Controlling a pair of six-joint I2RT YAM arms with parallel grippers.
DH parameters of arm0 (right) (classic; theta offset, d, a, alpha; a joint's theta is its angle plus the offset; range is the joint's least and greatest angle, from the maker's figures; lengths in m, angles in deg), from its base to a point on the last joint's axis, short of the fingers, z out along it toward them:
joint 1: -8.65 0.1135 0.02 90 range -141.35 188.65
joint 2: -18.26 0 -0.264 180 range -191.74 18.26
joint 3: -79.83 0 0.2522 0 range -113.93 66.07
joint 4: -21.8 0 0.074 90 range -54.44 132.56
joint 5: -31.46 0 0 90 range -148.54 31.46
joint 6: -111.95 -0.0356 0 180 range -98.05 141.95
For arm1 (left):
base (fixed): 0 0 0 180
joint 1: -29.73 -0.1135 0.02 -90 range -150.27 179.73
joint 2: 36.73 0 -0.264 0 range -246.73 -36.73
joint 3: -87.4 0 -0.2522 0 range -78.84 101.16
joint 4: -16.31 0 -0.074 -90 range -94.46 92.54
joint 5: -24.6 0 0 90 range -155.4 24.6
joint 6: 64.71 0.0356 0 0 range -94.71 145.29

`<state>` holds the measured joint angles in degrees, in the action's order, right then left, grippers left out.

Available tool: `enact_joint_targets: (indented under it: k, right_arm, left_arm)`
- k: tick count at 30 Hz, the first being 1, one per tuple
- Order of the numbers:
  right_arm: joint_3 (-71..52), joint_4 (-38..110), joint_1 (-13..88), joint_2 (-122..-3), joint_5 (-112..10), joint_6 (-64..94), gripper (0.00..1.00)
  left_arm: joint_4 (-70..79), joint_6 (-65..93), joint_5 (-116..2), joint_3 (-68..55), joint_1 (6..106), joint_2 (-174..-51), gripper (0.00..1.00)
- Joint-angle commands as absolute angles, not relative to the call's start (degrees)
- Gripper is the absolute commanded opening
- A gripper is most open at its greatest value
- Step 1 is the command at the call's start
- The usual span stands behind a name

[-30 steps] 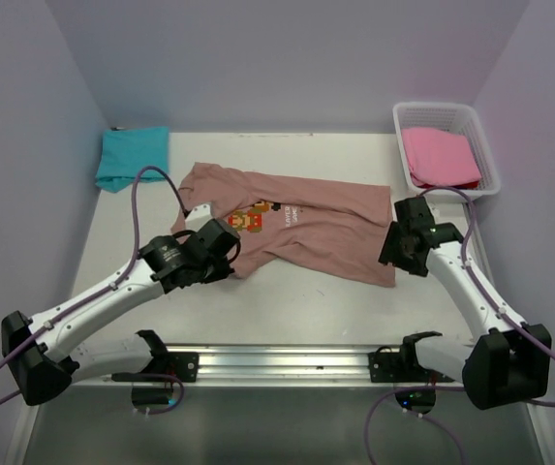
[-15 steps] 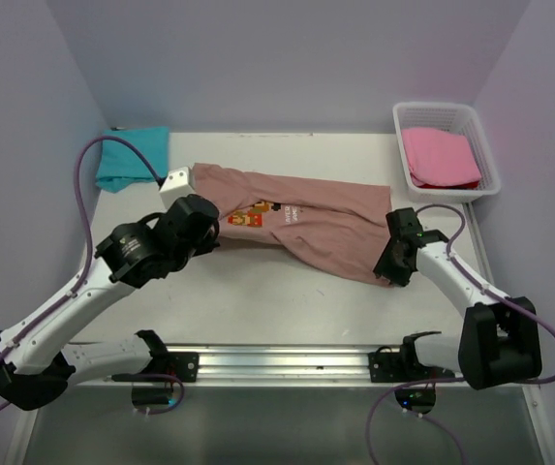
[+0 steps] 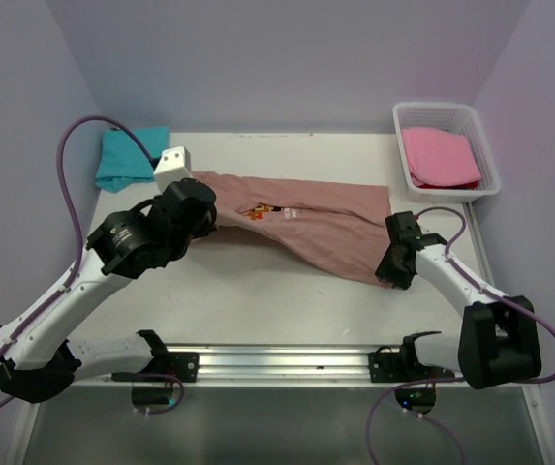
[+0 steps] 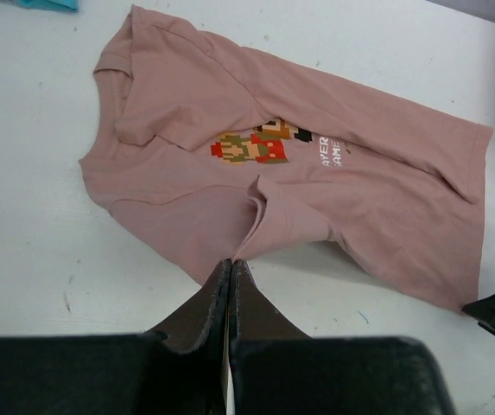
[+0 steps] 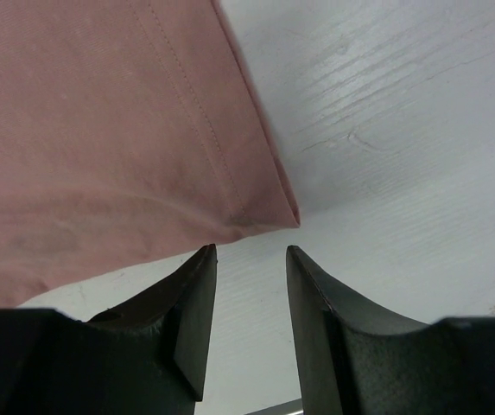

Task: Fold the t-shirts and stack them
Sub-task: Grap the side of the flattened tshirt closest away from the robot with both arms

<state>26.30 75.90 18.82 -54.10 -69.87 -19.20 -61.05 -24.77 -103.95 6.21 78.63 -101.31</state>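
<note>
Closed flat together, the jaws of the left gripper (image 4: 231,262) pinch a raised ridge of the salmon-brown t-shirt (image 4: 351,186) at its near edge, just below the pixel-character print (image 4: 251,149). The ridge runs from the fingertips up toward the print. The rest of the garment lies on the white table (image 3: 258,291), stretched sideways with creases and one fold over its left part.

At the near right corner of the salmon-brown t-shirt, the right gripper (image 5: 251,251) sits low over the table. Its jaws stand a narrow gap apart with bare table showing between them. The stitched hem corner lies just beyond the fingertips and is not between them.

The teal t-shirt (image 3: 127,160) lies folded beyond the far left end of the salmon-brown t-shirt, apart from it. The pink t-shirt (image 3: 440,155) lies folded inside a white slatted basket (image 3: 491,160) beyond the far right end of the salmon-brown t-shirt.

The table surface under and around the salmon-brown t-shirt is matt white, with faint scuffs and wood-like grain in the right wrist view. Plain lavender walls (image 3: 287,58) enclose the space behind and on both sides of the salmon-brown t-shirt. A metal rail (image 3: 277,363) runs along the table edge nearer than the garment, and purple cables (image 3: 83,131) loop from the arms.
</note>
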Motion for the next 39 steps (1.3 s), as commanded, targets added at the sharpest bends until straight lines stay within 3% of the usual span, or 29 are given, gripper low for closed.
enact_joint_targets:
  k: [1,14,24,29,39]
  right_arm:
    - [26.2,75.3,18.8,-53.4,-73.7,-19.7,0.42]
    - [27.7,73.1,18.6,-58.0,-74.3,-20.9,0.41]
    - [28.1,70.4,18.4,-61.6,-76.4,-21.2,0.28]
    - [26.6,70.5,18.5,-62.1,-74.6,-18.2,0.0]
    - [20.9,80.5,18.5,-45.2,-79.4,-14.4,0.0]
  left_arm:
    - [-62.0,-23.5,-108.3,8.7,78.8,-101.2,0.0]
    - [-61.7,-22.8,-108.0,7.6,76.8,-100.5,0.0]
    - [-60.6,-22.6,-106.5,5.4,75.3,-99.0,0.0]
    - [-60.0,-22.7,-106.2,3.3,74.8,-98.2,0.0]
    - [-57.2,-23.3,-106.4,-5.8,73.6,-95.4,0.0]
